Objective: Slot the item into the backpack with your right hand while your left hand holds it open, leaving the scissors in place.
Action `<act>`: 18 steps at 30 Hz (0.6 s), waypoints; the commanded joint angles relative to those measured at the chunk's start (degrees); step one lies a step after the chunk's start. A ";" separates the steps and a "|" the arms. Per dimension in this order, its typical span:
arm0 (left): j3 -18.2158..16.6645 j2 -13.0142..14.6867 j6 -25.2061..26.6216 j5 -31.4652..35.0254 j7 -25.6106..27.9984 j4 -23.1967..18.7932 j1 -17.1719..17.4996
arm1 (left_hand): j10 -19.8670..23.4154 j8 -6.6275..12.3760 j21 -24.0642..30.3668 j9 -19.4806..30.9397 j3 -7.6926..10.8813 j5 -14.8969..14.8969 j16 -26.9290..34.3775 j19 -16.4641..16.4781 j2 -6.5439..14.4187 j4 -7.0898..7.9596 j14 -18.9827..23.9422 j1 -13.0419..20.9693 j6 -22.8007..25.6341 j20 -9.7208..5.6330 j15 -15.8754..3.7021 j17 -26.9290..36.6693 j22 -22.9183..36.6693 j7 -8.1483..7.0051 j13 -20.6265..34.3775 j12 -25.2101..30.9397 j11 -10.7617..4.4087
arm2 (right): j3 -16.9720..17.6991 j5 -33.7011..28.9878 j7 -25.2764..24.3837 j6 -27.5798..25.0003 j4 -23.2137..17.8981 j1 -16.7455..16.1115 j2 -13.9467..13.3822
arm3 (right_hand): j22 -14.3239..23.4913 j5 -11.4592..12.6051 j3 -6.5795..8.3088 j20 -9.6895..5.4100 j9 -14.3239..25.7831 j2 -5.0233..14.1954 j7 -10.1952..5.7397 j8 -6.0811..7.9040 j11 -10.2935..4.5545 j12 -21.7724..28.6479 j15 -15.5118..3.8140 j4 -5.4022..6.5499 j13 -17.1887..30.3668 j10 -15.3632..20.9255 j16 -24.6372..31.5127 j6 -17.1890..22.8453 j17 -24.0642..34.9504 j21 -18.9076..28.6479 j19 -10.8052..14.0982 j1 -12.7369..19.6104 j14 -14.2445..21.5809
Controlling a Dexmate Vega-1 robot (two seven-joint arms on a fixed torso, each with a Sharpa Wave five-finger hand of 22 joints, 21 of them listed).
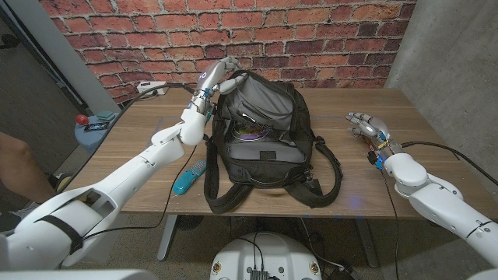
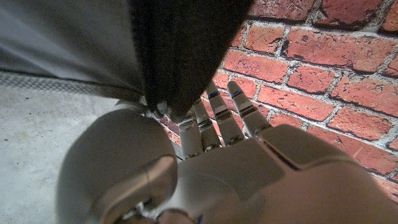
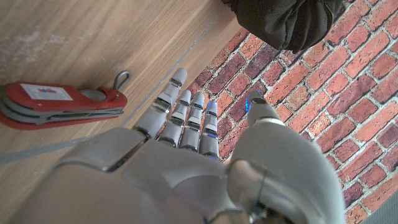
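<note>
A black backpack [image 1: 264, 148] lies in the middle of the wooden table with its main pocket gaping. My left hand [image 1: 212, 81] grips the bag's raised upper edge at the back left; in the left wrist view its fingers [image 2: 219, 121] press into the black fabric [image 2: 180, 56]. A red folding pocket knife [image 3: 59, 104] with a metal ring lies on the table just beside my right hand [image 3: 186, 124]. That right hand [image 1: 369, 127] is to the right of the bag, fingers spread and holding nothing. A teal hairbrush lies left of the bag.
Something shiny [image 1: 253, 134] sits inside the bag. The bag's straps [image 1: 327, 175] trail toward the front left and front right. A white device with a cable [image 1: 152, 87] is at the table's back left. A person's leg [image 1: 12, 167] shows at the left edge. A brick wall stands behind.
</note>
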 commanded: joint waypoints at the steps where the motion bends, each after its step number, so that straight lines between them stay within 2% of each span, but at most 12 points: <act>1: 0.02 -0.75 1.47 -2.34 -1.74 0.11 0.07 | 0.64 0.68 -0.07 0.38 0.68 0.61 -0.24 -0.36 1.65 0.08 0.55 2.43 0.20 0.05 0.06 0.09 -0.04 0.37 0.31 0.30 0.25 | -0.55 -2.17 0.56 -6.96 -2.66 1.72 -3.41 | 0.12 0.16 -0.51 -0.81 0.16 -0.32 0.06 0.67 -0.05 0.61 -1.30 0.02 0.35 0.69 0.45 1.31 0.26 0.41 1.11 1.49 1.05; 18: -0.31 -0.73 3.41 -4.62 -4.31 -1.10 0.42 | 0.82 1.45 -0.17 0.79 1.76 1.80 -0.87 -0.50 1.42 0.16 0.71 2.02 0.11 0.08 0.15 0.03 -0.03 0.53 0.69 0.57 0.22 | -1.36 -5.32 1.18 -17.59 -6.94 3.63 -9.19 | 0.17 -0.02 -1.12 -0.68 0.21 -1.18 -0.26 1.09 -0.50 1.31 -1.80 0.25 0.78 2.93 1.26 3.55 0.53 0.42 2.88 3.28 3.40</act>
